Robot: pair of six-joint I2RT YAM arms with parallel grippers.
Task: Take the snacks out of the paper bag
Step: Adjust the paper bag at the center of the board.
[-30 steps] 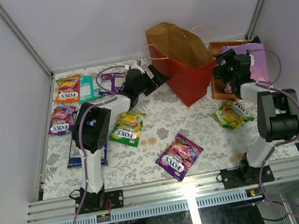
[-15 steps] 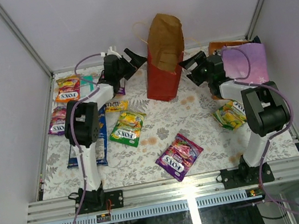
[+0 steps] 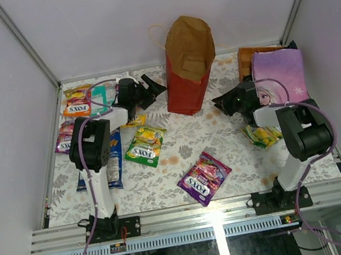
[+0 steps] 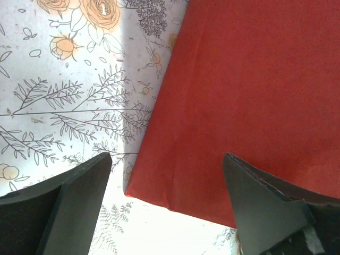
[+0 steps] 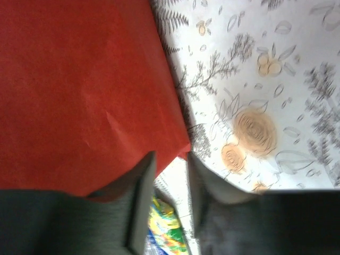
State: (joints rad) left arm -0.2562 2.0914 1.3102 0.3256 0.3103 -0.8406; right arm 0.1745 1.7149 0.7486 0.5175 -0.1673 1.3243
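The paper bag (image 3: pixel 188 45) stands upright at the back middle, its mouth open and its lower outside red (image 4: pixel 255 95) (image 5: pixel 79 90). My left gripper (image 3: pixel 152 88) (image 4: pixel 166 158) is open wide beside the bag's left bottom corner. My right gripper (image 3: pixel 217 102) (image 5: pixel 170 159) sits low by the bag's right bottom corner, jaws narrow with nothing between them. Snacks lie on the cloth: an orange packet (image 3: pixel 77 104), a green one (image 3: pixel 145 144), a purple one (image 3: pixel 204 178), a long blue pack (image 3: pixel 114 157) and a yellow-green one (image 3: pixel 261 135) (image 5: pixel 167 231). The bag's inside shows only brown paper.
A lilac cloth-like bag (image 3: pixel 278 75) lies at the back right on a wooden tray (image 3: pixel 247 54). A teal pack (image 3: pixel 101 99) and another purple packet (image 3: pixel 66 136) lie at the far left. Grey walls close in the flowered table (image 3: pixel 225 137).
The paper bag slid left from the right side and now stands upright. The right gripper dropped to its base. The right jaws narrowed a lot; the left closed slightly.
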